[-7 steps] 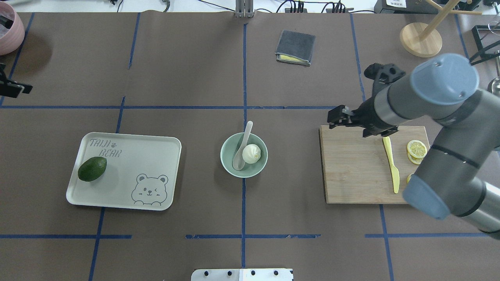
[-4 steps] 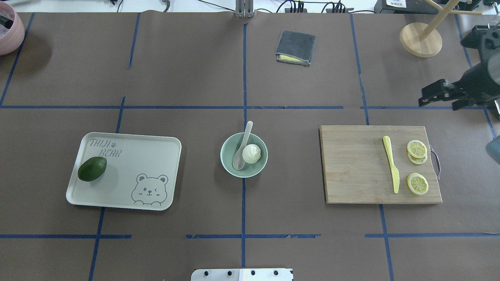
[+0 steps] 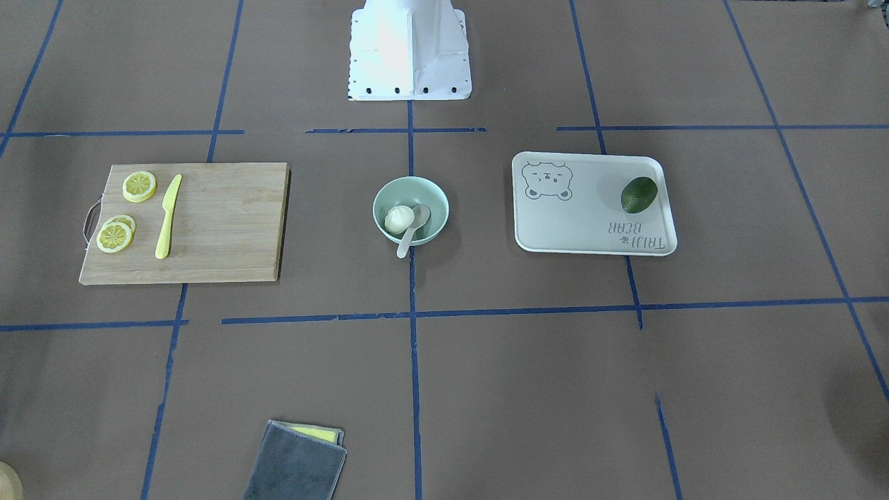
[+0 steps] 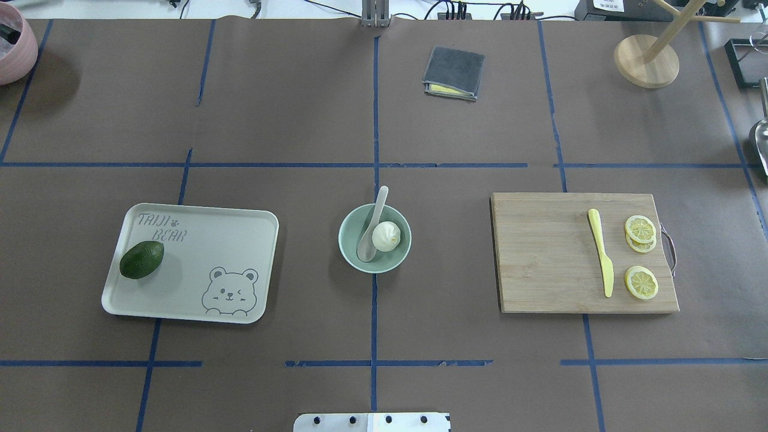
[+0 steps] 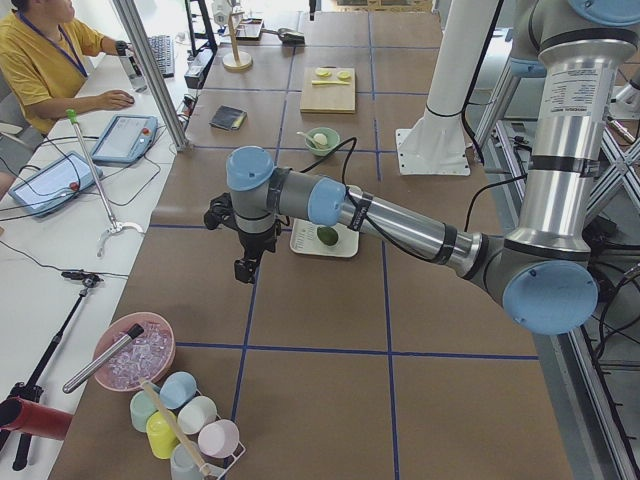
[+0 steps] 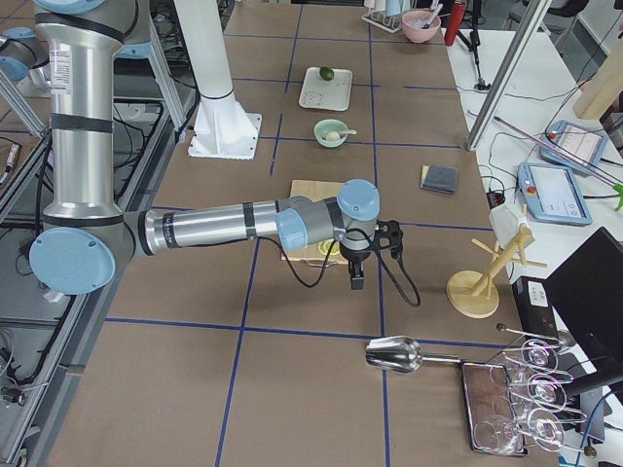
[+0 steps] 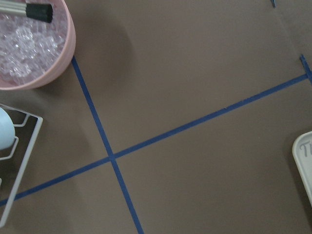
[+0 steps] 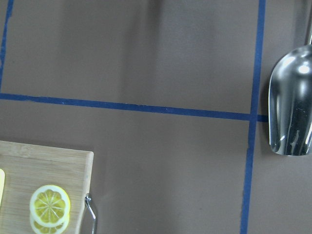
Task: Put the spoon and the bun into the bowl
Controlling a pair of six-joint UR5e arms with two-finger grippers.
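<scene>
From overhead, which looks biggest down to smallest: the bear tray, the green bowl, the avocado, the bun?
Largest to smallest:
the tray
the bowl
the avocado
the bun, about half the size of the avocado

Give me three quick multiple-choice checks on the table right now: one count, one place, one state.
1. How many lemon slices lie on the cutting board? A one; B six; C three.
2. Where is the bun? A on the cutting board; B in the bowl; C on the lemon slices.
3. How does the spoon sit? A scoop in the bowl, handle out over the rim; B flat on the cutting board; C crosswise on the bun.
Answers: 1 C, two slices overlap and one lies apart, all beside the yellow knife. 2 B, the overhead and front-facing views both show it inside the bowl. 3 A, the handle sticks out past the rim while the scoop rests beside the bun.
</scene>
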